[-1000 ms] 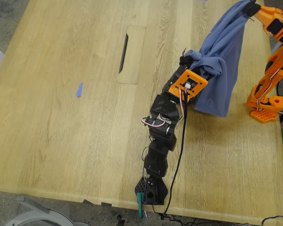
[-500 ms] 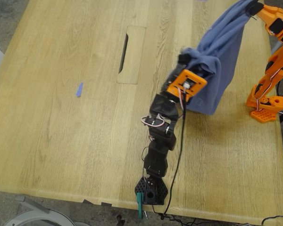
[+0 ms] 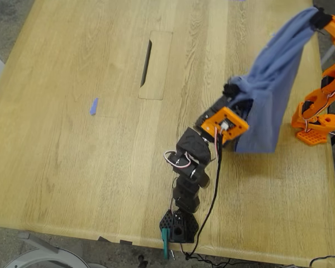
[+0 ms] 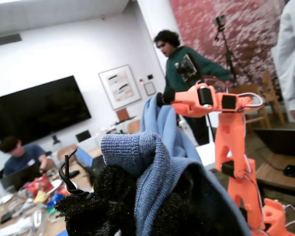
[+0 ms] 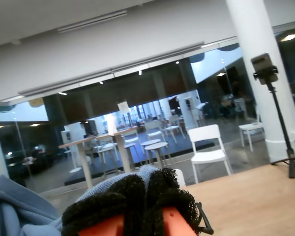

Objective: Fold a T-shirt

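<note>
T-shirt (image 3: 273,84): slate-blue, lifted off the wooden table (image 3: 72,139) and hanging in a stretched drape between two grippers near the exterior view's right edge; its lower hem dangles just above the tabletop. No print shows in these views.

My first gripper (image 3: 233,89): black padded tips on the black-and-orange arm rising from the table's near edge — clenched on a bunched fold of the T-shirt (image 4: 152,162), with the ribbed cloth wrapped over its foam pads (image 4: 113,196).

My second gripper (image 3: 319,15): on the orange arm at the exterior view's upper right, holding the shirt's highest point; its own view shows its black foam pads (image 5: 137,196) pressed together with blue cloth (image 5: 19,211) pinched between and trailing away.

Orange arm as seen from my first wrist view (image 4: 226,128): upright, its tip buried in the far end of the cloth.

Blue scrap (image 3: 93,106): lying alone on the table, well apart toward the exterior view's left.

Table slot (image 3: 147,62): dark cut-out near the table's middle.

People (image 4: 187,73): two standing behind, one seated at a laptop — all in the background.
</note>
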Controlling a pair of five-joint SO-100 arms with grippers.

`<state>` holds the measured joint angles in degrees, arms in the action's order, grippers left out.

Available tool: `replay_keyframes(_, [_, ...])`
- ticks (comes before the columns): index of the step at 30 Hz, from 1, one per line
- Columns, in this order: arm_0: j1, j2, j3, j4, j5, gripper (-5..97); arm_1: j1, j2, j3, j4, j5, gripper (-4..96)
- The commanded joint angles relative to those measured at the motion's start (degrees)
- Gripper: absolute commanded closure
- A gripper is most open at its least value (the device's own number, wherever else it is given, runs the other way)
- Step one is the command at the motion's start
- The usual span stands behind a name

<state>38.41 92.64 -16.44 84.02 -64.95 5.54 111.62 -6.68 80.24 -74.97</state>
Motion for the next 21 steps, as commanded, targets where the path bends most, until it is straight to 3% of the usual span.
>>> replay_keyframes(1, [5.2,6.4,-2.4,0.2,0.6,92,-1.6,2.5,0.4,0.7,0.3,91.3])
replay_keyframes(14, [26.1,4.2,-2.1,6.7,1.1,92,-8.8,14.9,16.7,3.7,-0.8,91.3])
replay_keyframes(21, [33.2,4.0,-2.1,11.6,0.4,92,-6.7,23.4,26.0,5.8,1.5,91.2])
